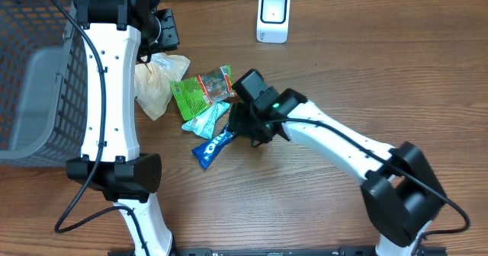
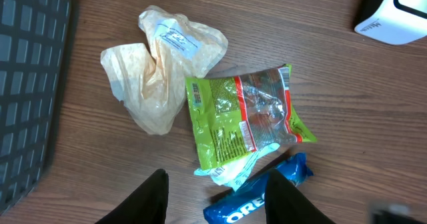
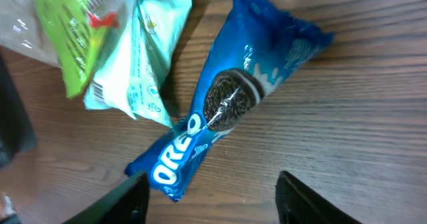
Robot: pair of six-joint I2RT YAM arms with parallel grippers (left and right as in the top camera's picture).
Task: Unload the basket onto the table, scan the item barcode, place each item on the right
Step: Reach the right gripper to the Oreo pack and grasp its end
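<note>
A blue Oreo pack (image 1: 212, 147) lies flat on the wooden table, its lower end below my right gripper's fingers (image 3: 130, 201), close to the left one. My right gripper (image 3: 212, 184) is open and low over the pack (image 3: 220, 111); in the overhead view it (image 1: 248, 126) sits just right of the snack pile. My left gripper (image 2: 220, 184) hangs open and empty high above the pile, with the Oreo pack (image 2: 257, 201) far below it. The white barcode scanner (image 1: 273, 16) stands at the back of the table.
A green snack packet (image 1: 200, 90) and a mint-white packet (image 1: 206, 119) overlap beside the Oreo pack. A crumpled clear bag (image 1: 156, 81) lies left of them. A grey mesh basket (image 1: 34, 73) fills the far left.
</note>
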